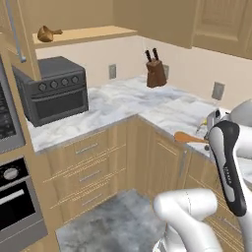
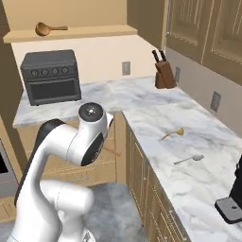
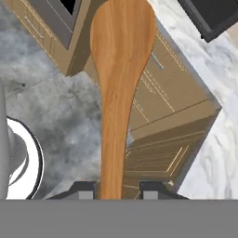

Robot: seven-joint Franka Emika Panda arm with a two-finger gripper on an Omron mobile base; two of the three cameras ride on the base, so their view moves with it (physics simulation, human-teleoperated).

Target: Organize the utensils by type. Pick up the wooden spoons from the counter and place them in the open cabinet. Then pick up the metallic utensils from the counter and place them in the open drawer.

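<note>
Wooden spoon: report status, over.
Gripper shut on orange-brown wooden spoon, held off the white marble counter. Another wooden spoon already on cabinet shelf. Nothing blocking.

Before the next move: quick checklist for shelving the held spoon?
1. Grip: ok. The gripper is shut on the wooden spoon, handle between the fingers.
2. Spoon clear of the counter: ok, it hangs over the floor by the base cabinets.
3. Cabinet shelf open: ok.
4. Shelf space: ok. Another wooden spoon lies at its left end, with bare board beside it.
5. Metal utensils left: silver spoon and gold utensil on the counter.
6. Drawer open: cannot tell.
</note>
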